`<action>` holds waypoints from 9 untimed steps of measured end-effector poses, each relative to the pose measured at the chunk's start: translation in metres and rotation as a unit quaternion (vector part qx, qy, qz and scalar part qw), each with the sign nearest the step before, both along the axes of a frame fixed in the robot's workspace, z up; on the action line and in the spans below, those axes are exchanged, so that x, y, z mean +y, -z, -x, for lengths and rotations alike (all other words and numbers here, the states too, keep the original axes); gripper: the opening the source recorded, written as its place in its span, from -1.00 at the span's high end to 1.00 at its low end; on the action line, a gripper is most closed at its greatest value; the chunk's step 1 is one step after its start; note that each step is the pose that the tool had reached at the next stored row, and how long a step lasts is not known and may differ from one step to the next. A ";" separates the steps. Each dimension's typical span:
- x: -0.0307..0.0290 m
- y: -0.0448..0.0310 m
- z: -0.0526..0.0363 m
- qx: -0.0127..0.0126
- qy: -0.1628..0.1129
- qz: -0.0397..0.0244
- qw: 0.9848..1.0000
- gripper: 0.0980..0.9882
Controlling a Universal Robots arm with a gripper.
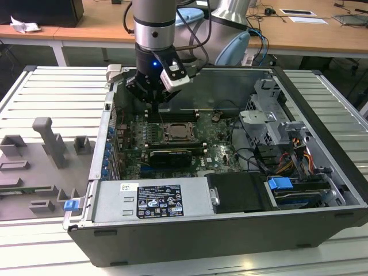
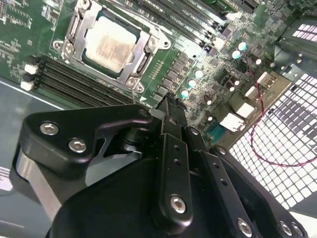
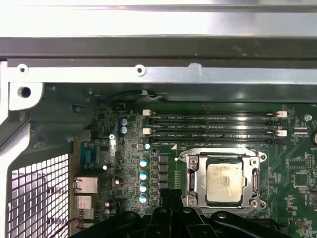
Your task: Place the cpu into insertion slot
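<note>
- cpu (image 3: 225, 183): sits inside the insertion slot (image 3: 193, 178), flat, silver-grey top up, metal frame around all four sides.
- Pointing: top face looks straight up out of the case (image 1: 172, 244). Edges run parallel to the frame. Near-square outline, so no real long axis. Corner marker can't be made out.
- Judgement: the place step looks as good as done. No tilt or raised corner is visible in either wrist view.
- Doing it well: chip dead flat, even gap to the frame on each side, zero sideways load on the socket. Any end effector motion should be vertical, not a drag across the board.
- end effector (image 1: 156, 108): clenched, nothing visible between the tips. In the exterior view it hangs above the board at about 11 o'clock of the slot.
- memory slots (image 3: 213, 126): long and narrow, just beside the slot, 12 o'clock of it in the exterior view.
- blue-topped capacitors (image 3: 143, 181): in a row near the slot, close under the tips, so a snag risk.
- graphics card (image 1: 170, 156): 6 o'clock of the slot, near it.
- drive cage (image 1: 267, 118): 3 o'clock, well apart.
- grey fixtures (image 1: 52, 141): on the desk (image 1: 34, 86), 9 o'clock, outside the case.
</note>
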State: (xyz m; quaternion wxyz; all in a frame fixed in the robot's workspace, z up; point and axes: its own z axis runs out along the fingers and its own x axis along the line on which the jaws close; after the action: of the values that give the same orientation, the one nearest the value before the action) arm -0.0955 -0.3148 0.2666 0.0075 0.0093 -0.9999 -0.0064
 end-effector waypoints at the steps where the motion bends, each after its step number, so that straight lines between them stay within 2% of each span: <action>1: 0.0006 0.0006 0.0014 0.000 -0.002 0.000 1.000 0.98; 9: 0.0056 0.0015 0.0068 0.000 -0.005 0.000 1.000 0.98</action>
State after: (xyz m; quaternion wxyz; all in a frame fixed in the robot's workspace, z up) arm -0.1023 -0.3092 0.2651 0.0076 0.0142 -0.9999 -0.0063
